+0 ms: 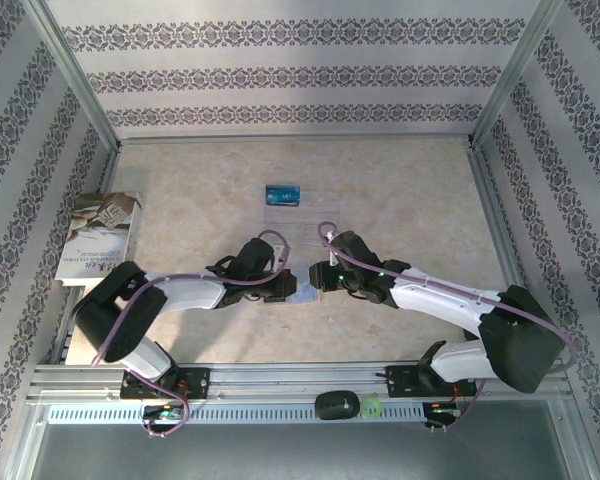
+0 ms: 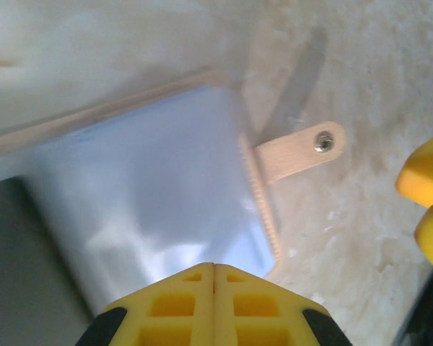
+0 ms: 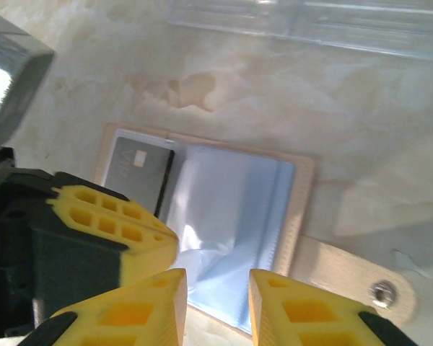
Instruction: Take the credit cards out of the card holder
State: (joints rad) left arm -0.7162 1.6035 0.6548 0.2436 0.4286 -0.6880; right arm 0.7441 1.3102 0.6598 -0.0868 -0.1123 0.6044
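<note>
Card holder [image 3: 231, 209] lies opened flat on the counter [image 1: 410, 200], mid-front, between the two hands. Far left, a book [image 1: 98, 235] sits at the side rail, with open counter between it and the left arm. The left hand [image 2: 214, 277], fingers pressed together, hovers just above the holder's pale blue-grey lining, at the edge of a blackish card [image 3: 139, 175] tucked in the left pocket. The right hand [image 3: 217, 288] is slightly spread, hovering above the holder's right end. A tan tab strap [image 3: 350, 277] with a snap sticks out rightward; beyond it the counter runs open to the right rail. Behind the hands, a clear tray [image 1: 320, 212] holds a blue card [image 1: 283, 194].
</note>
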